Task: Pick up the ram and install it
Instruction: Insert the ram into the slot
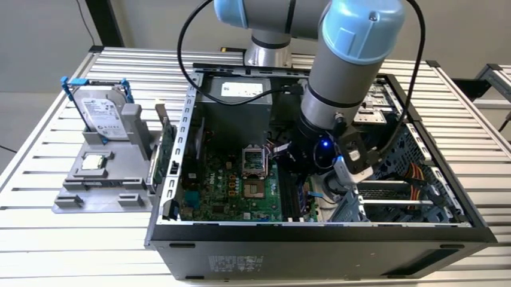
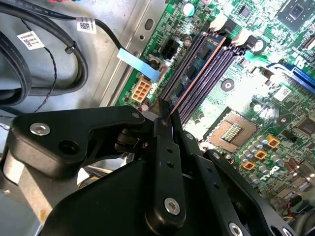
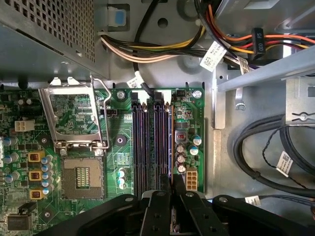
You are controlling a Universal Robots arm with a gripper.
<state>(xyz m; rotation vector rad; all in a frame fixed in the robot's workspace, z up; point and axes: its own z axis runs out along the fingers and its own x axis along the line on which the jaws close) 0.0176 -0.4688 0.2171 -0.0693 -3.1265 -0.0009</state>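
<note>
The ram (image 2: 199,66) is a thin blue-green stick with dark chips. It stands on edge in one of the black memory slots (image 3: 139,142) on the green motherboard (image 1: 231,185), the slot nearest the board's edge in the first wrist view (image 3: 167,142). My gripper (image 2: 167,117) is down inside the computer case (image 1: 319,230), at the middle of the stick. Its black fingers are pressed close together there, shut on the ram's middle. In the exterior view the gripper (image 1: 308,190) hangs low over the slots, mostly hidden behind the wrist.
An open CPU socket (image 3: 81,177) lies beside the slots. Bundled cables (image 3: 266,147) and a metal drive cage (image 1: 399,197) crowd the case's other side. The power supply (image 1: 236,98) is at the back. Outside, a grey fixture (image 1: 96,191) holds a hard drive (image 1: 104,116).
</note>
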